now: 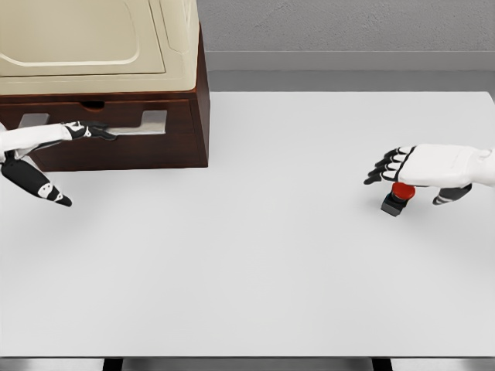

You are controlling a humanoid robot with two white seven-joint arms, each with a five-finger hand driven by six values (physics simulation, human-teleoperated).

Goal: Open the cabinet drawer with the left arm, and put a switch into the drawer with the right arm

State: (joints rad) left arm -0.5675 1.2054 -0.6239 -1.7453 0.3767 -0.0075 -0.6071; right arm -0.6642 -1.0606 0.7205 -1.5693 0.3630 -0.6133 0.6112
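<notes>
A dark brown cabinet (182, 116) with a cream top stands at the back left of the white table (247, 270). Its drawer front (100, 143) carries a silver handle (135, 127), and the drawer looks closed. My left hand (58, 151) comes in from the left edge; its fingers (97, 131) reach to the handle while the thumb points down and away. A small switch (396, 198), red button on a black base, lies at the right of the table. My right hand (414, 174) hovers directly over it, fingers spread, partly covering the button.
A grey wall and floor strip run behind the table's far edge. The cabinet's cream top piece (93, 39) rises out of the picture.
</notes>
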